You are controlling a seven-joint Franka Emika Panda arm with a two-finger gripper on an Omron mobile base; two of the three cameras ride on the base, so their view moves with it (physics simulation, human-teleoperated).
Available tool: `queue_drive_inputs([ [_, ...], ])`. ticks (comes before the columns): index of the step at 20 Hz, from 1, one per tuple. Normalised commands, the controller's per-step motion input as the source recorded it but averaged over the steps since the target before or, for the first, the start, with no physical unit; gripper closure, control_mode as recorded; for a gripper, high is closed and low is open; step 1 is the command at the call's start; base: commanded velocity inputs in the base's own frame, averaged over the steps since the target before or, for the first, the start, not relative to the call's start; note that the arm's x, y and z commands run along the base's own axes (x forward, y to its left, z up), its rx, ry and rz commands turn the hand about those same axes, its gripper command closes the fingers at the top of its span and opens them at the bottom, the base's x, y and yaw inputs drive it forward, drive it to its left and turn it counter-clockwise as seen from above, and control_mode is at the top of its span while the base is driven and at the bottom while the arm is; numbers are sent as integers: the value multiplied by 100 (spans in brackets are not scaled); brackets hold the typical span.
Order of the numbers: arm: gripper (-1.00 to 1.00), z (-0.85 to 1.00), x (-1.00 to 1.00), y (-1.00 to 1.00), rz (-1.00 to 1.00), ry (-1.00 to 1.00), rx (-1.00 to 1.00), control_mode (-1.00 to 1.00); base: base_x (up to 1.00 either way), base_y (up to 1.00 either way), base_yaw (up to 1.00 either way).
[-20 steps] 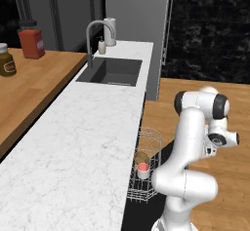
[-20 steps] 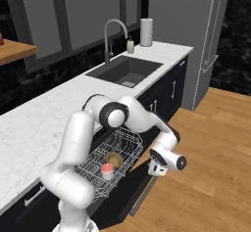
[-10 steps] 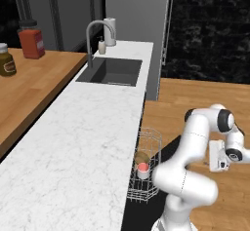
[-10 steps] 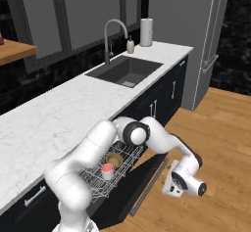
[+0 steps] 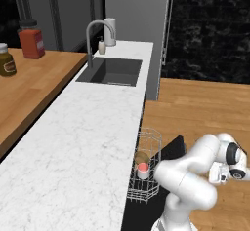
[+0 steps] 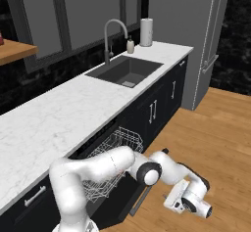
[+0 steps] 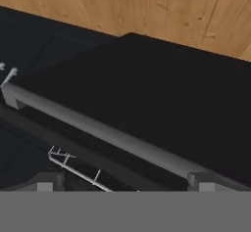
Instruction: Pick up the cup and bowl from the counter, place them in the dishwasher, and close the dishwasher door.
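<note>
Here, left base view: the white wire rack (image 5: 145, 166) stood pulled out beside the counter (image 5: 83, 142), holding the cup (image 5: 143, 169) with the bowl (image 5: 142, 158) just behind it. Right base view: the dishwasher door (image 6: 128, 197) hung part-lowered, the gripper (image 6: 172, 202) just beyond its edge. Hand view: the door's grey handle (image 7: 108, 135) lay close ahead; jaws spread wide, holding nothing.

Glossy white, rounded arm segments (image 6: 98, 165) joined by dark joint rings, ending in a white hand block (image 5: 225, 169) with black caps.
</note>
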Motion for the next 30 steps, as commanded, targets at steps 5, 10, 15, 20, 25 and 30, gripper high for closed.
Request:
queue_drive_inputs([
  [5,-100,-64,40,30,4,7,13,-100,0,0,0],
  [10,-100,-48,48,62,2,12,9,-100,0,0,0],
  [15,-100,-19,39,65,2,17,11,-100,0,0,0],
  [20,-100,-1,10,58,3,15,17,-100,0,0,0],
  [25,-100,26,0,65,6,3,24,-100,0,0,0],
  [30,-100,45,0,98,5,1,20,-100,0,0,0],
])
